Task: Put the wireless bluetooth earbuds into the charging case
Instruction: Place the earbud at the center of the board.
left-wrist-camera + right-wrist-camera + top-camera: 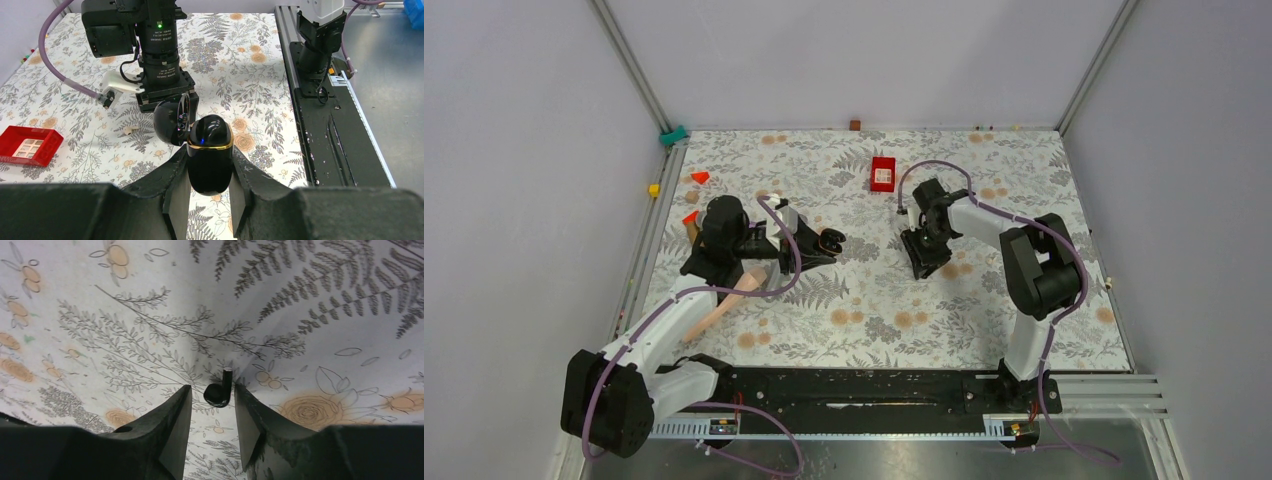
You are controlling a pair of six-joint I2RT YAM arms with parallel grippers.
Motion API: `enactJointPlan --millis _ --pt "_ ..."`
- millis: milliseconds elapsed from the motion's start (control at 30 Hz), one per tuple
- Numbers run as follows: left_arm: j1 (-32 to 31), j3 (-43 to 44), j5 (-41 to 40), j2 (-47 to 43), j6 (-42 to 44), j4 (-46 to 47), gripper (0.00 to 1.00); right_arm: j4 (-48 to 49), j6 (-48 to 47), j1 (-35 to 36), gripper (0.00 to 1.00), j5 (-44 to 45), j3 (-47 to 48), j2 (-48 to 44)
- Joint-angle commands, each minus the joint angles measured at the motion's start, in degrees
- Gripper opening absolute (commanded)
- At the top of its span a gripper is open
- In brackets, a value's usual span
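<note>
From above, the left gripper [829, 239] reaches out to the middle of the floral table [874, 320]. The right gripper [921, 258] points down at the cloth just to its right, and the two are near each other but apart. A red box [883, 174] lies further back, well away from both.

Over to the left wrist. The charging case [210, 155] stands upright between the two fingers, glossy black with a gold rim. Both fingers press its sides, so that's a firm clamp. Its lid [169, 122] hangs open, tipped back to the left. Whether anything sits inside I cannot tell, because the opening faces away. The right arm hangs just behind the case, with the red box off at the left edge. A tiny pale scrap [129, 132] lies on the cloth between them.

Now the right wrist, looking down close on the cloth. One black earbud [218, 391] lies between the two fingers, stem pointing away from the camera. The fingers are parted, with a clear gap on the left of the earbud, while the right finger looks just beside it. That's no squeeze. The earbud rests on the cloth, which puckers into a crease there.
</note>
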Motion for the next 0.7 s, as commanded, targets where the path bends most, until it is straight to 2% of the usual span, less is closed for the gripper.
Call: enactJointPlan --millis 0,133,300,467,667 --pt "-0.2 2.4 -0.4 -0.2 1.6 0.9 0.0 0.0 0.2 0.9 0.46 -6.7 0.6 -2.1" --pt "-0.2 2.3 -0.5 -0.6 2.0 0.4 0.0 -0.1 -3.4 0.9 0.51 -5.5 0.1 -5.4" --pt "-0.1 2.4 -0.4 -1.1 2.4 -0.1 0.0 3.0 -14.2 0.9 0.53 3.7 -3.2 -11.6" --pt "-0.2 2.6 -0.4 -1.1 2.4 -0.4 0.0 7.8 -31.1 1.3 0.54 6.9 -9.7 -18.8" --pt "-0.2 3.2 -0.5 -1.0 3.3 -1.8 0.0 19.6 -58.2 3.2 0.54 -1.6 -24.9 -30.1"
